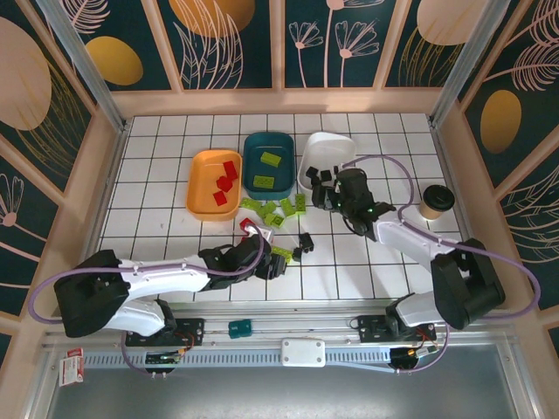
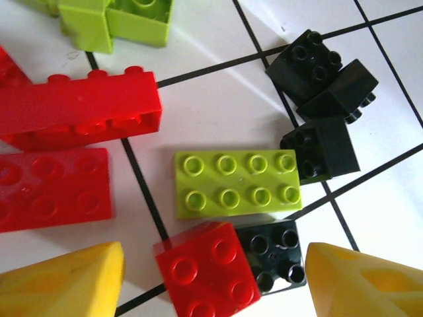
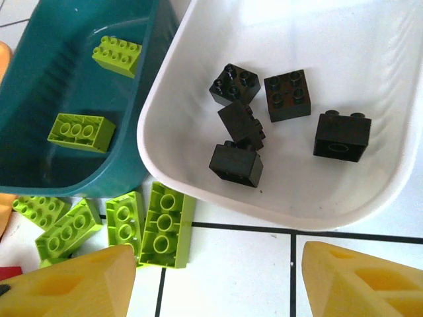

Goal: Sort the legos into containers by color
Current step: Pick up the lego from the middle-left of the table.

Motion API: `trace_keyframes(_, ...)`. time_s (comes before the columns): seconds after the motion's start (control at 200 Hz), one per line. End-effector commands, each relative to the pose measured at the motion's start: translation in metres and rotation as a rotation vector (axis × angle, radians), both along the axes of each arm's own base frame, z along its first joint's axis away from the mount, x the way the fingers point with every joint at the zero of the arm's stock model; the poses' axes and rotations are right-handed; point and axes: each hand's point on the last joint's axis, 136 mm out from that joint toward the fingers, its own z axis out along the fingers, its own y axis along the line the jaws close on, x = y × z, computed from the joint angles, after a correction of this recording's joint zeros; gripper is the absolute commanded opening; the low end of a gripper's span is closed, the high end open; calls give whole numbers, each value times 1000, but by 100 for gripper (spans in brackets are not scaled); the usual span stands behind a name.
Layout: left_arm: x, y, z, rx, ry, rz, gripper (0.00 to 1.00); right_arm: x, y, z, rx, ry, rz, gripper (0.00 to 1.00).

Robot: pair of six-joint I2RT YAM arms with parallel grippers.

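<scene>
My left gripper (image 2: 215, 281) is open low over the table, with a red two-by-two lego (image 2: 208, 271) and a black one (image 2: 277, 254) side by side between its yellow fingers (image 2: 66, 284). Just beyond lie a lime lego (image 2: 234, 181), red legos (image 2: 79, 109) and black ones (image 2: 324, 99). My right gripper (image 3: 218, 277) is open over bare table in front of the white tray (image 3: 370, 205), which holds several black legos (image 3: 236, 164). The teal tray (image 3: 39, 152) holds lime legos (image 3: 117, 54). The orange tray (image 1: 199, 188) holds red legos (image 1: 225, 182).
Loose lime legos (image 1: 275, 209) lie in front of the trays, some upside down (image 3: 162, 224) by my right gripper's left finger. A brown paper cup (image 1: 434, 201) stands at the right. A small teal block (image 1: 239, 328) sits on the near rail. Wooden walls ring the table.
</scene>
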Motion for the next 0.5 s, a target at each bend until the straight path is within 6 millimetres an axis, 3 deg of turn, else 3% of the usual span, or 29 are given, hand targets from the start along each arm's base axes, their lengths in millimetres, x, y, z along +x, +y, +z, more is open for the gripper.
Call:
trace_keyframes(0.0, 0, -5, -4, 11, 1, -17, 68, -5, -5, 13, 24, -45, -32, 68)
trace_keyframes(0.105, -4, 0, -13, 33, 22, -11, 64, -12, -12, 17, 23, -55, -45, 68)
trace_keyframes(0.225, -7, 5, -19, 41, 33, -3, 52, -17, -18, 22, 28, -73, -61, 69)
trace_keyframes(0.385, -6, 2, -11, 10, 26, -1, 30, -21, -24, 28, 28, -90, -82, 69)
trace_keyframes(0.495, -3, 5, -4, 1, 7, 25, 27, -23, -27, 29, 28, -93, -90, 69)
